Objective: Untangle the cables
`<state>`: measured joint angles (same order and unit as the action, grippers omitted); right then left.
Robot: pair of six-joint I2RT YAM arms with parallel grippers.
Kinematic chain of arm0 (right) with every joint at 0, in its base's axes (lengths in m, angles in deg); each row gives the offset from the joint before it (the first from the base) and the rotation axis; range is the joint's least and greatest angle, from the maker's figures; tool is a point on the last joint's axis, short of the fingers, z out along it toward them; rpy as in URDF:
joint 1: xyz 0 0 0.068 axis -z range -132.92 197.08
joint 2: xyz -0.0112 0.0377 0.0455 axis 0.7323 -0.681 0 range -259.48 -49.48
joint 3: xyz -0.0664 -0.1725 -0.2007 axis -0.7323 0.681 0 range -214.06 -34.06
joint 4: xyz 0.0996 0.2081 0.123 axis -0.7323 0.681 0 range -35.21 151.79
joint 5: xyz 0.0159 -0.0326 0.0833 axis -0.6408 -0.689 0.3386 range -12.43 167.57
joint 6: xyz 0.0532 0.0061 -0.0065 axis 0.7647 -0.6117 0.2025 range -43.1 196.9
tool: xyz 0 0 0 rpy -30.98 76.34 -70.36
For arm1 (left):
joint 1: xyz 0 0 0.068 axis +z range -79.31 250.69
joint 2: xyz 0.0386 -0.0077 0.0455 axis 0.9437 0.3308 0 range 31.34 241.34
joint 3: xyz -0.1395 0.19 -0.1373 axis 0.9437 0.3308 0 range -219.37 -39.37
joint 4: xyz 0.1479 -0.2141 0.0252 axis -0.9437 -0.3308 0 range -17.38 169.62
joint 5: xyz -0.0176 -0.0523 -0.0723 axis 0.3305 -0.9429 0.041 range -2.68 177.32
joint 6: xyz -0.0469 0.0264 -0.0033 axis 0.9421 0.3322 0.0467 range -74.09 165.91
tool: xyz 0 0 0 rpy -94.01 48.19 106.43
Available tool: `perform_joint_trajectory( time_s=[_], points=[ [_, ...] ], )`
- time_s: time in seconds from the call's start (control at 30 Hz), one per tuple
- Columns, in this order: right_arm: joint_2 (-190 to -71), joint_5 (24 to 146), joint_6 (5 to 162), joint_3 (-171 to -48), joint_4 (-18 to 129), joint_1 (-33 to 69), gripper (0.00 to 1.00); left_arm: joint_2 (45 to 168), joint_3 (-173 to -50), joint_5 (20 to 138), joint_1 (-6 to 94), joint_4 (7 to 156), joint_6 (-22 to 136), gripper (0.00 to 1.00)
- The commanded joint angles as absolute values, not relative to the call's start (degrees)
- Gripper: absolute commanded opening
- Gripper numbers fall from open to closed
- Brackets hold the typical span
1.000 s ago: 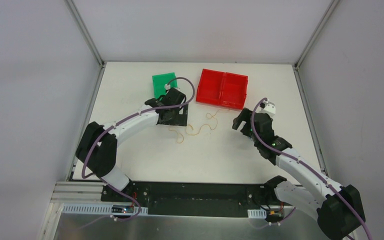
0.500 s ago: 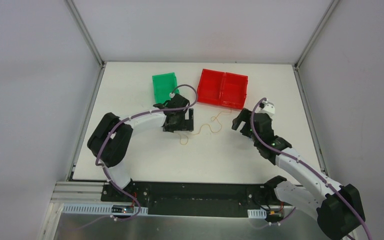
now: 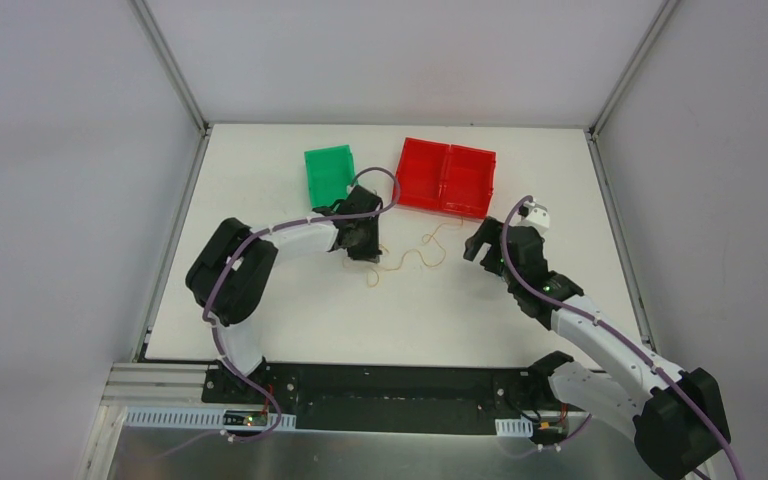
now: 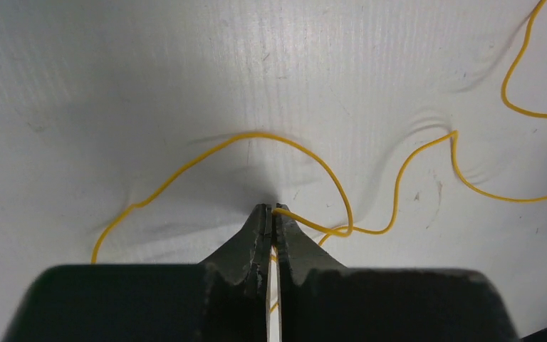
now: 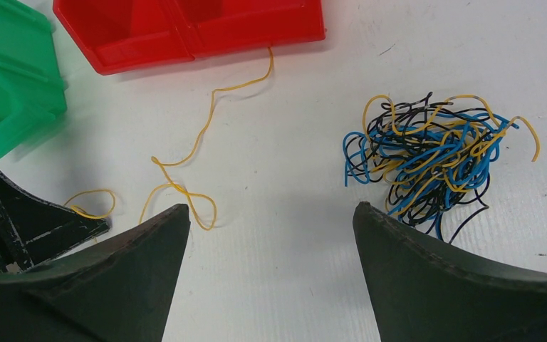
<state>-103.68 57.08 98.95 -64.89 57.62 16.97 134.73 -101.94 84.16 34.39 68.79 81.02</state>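
A loose yellow cable snakes across the white table between the two arms. My left gripper is down at the table and shut on this cable, which comes out between the tips and loops off to the right. In the right wrist view a knot of blue, black and yellow cables lies by the right finger. My right gripper hovers open over bare table with nothing between its fingers. In the top view the knot is hidden under the right gripper.
A red two-compartment bin stands at the back middle, and the yellow cable's far end reaches its front wall. A green bin stands left of it, just behind the left gripper.
My left gripper has moved right and down onto the yellow cable's near end and gone from open to shut on it. The right arm has not moved.
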Motion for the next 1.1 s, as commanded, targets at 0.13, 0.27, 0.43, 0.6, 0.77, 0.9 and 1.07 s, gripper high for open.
perform_joint_trajectory(
  time_s=[0.13, 0.27, 0.43, 0.6, 0.77, 0.9, 1.07],
  points=[
    [-103.32, 57.07, 99.59, -65.07, 57.12, 16.96, 0.89, 128.67, -101.07, 82.19, 34.21, 69.35, 78.02, 0.00],
    [-103.48, 57.55, 99.36, -65.35, 57.08, 16.88, 0.89, 122.94, -100.17, 81.18, 34.21, 69.67, 76.30, 0.00],
    [-104.79, 61.36, 98.41, -65.82, 56.56, 16.92, 0.96, 118.88, -102.51, 80.66, 34.21, 67.12, 74.95, 0.00],
    [-109.44, 67.48, 97.32, -66.80, 53.79, 16.92, 0.97, 117.74, -104.17, 80.79, 34.21, 64.85, 73.86, 0.00],
    [-117.80, 71.97, 96.16, -70.48, 53.74, 15.12, 0.86, 118.79, -103.37, 80.78, 34.21, 64.78, 72.40, 0.00],
    [-123.51, 71.99, 94.34, -73.44, 53.22, 11.95, 0.79, 119.02, -103.12, 80.69, 34.24, 64.76, 71.91, 0.00],
    [-131.07, 71.81, 93.77, -78.23, 54.42, 10.76, 0.57, 118.46, -103.03, 80.89, 34.20, 64.77, 71.75, 0.00]
  ],
)
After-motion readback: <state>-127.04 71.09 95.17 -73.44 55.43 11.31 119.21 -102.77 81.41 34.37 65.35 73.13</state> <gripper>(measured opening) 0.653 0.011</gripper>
